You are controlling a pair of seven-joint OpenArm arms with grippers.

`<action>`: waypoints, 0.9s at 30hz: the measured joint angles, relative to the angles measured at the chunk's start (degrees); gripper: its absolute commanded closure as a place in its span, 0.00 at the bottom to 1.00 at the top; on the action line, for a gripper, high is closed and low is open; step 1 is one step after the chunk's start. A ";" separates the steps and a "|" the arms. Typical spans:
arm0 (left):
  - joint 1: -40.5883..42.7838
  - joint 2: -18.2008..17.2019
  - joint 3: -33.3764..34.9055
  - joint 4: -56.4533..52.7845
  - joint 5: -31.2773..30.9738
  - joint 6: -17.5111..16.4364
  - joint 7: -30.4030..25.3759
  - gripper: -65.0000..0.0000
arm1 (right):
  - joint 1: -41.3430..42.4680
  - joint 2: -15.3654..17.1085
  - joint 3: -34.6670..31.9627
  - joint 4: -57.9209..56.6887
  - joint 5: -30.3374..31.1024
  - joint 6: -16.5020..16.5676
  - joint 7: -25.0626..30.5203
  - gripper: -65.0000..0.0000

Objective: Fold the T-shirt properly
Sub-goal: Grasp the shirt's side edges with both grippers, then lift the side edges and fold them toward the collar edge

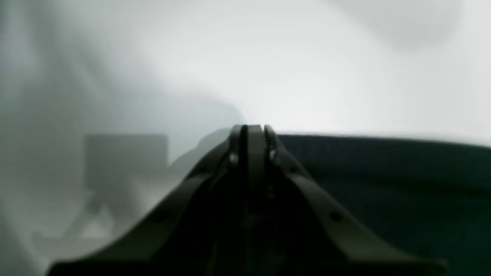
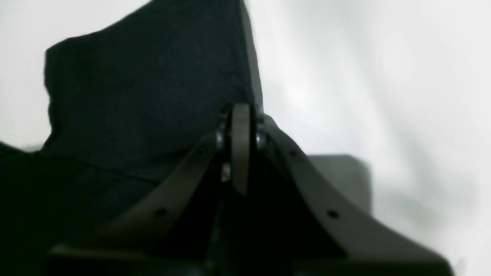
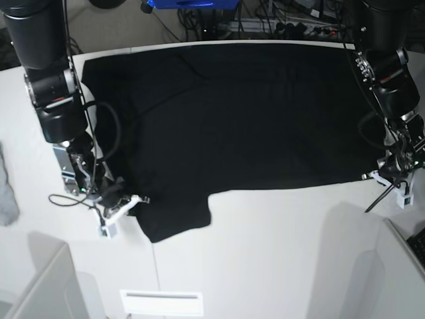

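The black T-shirt (image 3: 232,119) lies spread flat on the white tabletop (image 3: 279,252). At the shirt's 8 o'clock corner the right gripper (image 3: 126,199) has its jaws pinching the sleeve edge; at 4 o'clock the left gripper (image 3: 383,174) has its jaws pressed together on the hem edge.

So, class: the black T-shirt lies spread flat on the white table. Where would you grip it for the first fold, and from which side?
Probably grip the T-shirt at its two near-edge corners, coming in low from the outer sides. The cloth lies flat, so only its edges give the jaws something to pinch. The left gripper and right gripper are already shut at those corners.
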 measured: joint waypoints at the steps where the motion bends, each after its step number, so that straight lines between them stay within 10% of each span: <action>1: -0.09 0.09 0.00 0.98 0.02 0.02 0.85 1.00 | -0.11 0.15 0.00 1.07 -0.17 -0.04 -1.44 1.00; 27: 13.77 -1.05 -5.22 22.91 -16.92 0.04 10.56 1.00 | -8.98 1.49 13.03 20.46 -0.22 0.02 -14.88 1.00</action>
